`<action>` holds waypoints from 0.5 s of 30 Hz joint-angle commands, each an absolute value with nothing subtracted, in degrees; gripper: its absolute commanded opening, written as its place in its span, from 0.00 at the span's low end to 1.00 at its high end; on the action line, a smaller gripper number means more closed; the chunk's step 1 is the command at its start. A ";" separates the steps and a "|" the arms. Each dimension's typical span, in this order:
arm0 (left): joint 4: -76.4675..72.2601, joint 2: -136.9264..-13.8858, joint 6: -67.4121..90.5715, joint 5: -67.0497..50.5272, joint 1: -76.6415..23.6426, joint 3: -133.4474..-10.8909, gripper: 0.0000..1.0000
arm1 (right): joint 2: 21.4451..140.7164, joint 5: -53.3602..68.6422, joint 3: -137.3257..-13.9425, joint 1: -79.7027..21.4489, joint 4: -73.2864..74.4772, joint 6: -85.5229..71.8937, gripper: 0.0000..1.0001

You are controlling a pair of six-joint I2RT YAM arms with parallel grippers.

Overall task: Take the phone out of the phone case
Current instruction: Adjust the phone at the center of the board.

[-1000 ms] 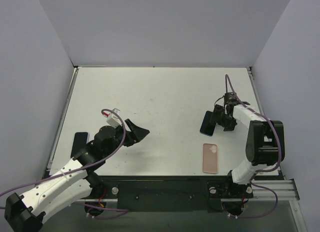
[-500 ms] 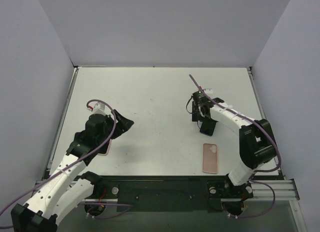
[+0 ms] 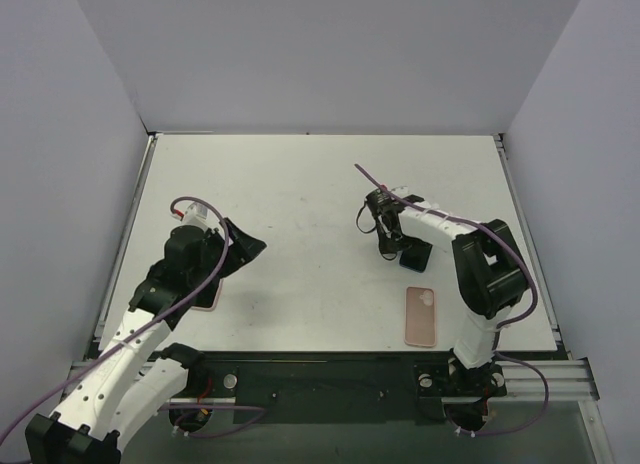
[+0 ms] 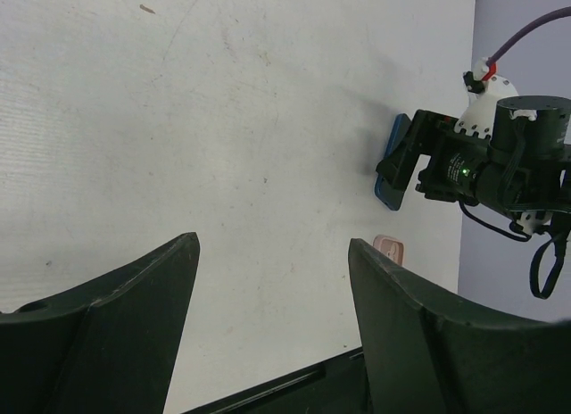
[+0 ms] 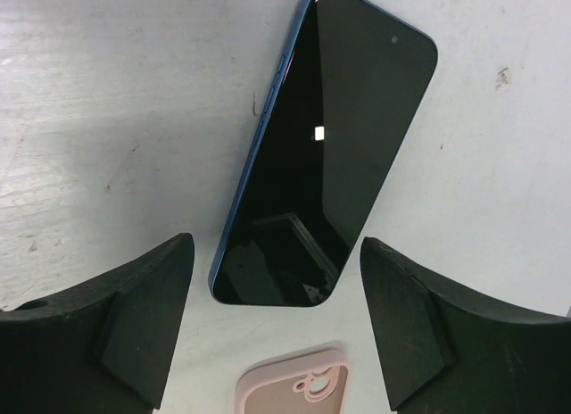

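Note:
The blue phone point(image 5: 326, 155) lies screen up on the white table, out of its case. It also shows in the top view point(image 3: 415, 252) and the left wrist view point(image 4: 393, 164). The empty pink phone case point(image 3: 421, 316) lies flat nearer the front, apart from the phone; its camera end shows in the right wrist view point(image 5: 294, 387). My right gripper point(image 5: 277, 244) is open and empty just above the phone's near end; in the top view it point(image 3: 388, 236) is just left of the phone. My left gripper point(image 3: 245, 246) is open and empty at the table's left, also in its own view point(image 4: 272, 244).
A black-screened phone with a pale pink rim lies partly under my left arm near the table's left edge. Grey walls close the table on the left, right and back. The black front rail point(image 3: 320, 374) runs along the near edge.
My right gripper moved left over the phone, open and empty. My left arm drew back to the left and then held still.

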State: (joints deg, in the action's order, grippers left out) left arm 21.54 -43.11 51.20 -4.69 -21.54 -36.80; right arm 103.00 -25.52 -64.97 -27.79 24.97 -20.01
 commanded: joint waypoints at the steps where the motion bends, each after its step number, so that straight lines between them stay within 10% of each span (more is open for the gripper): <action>1: 20.83 -41.93 48.35 -6.33 -20.57 -39.81 0.78 | 104.94 -26.89 -66.97 -27.60 28.56 -18.90 0.70; 15: 25.22 -41.66 43.69 -6.59 -16.35 -43.59 0.82 | 101.26 -26.89 -62.67 -26.19 30.06 -19.86 0.70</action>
State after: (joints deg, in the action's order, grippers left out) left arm 23.94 -41.74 46.19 -6.09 -17.91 -40.64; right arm 105.14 -25.69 -65.32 -26.57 25.98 -19.46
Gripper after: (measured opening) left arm 0.815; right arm 0.697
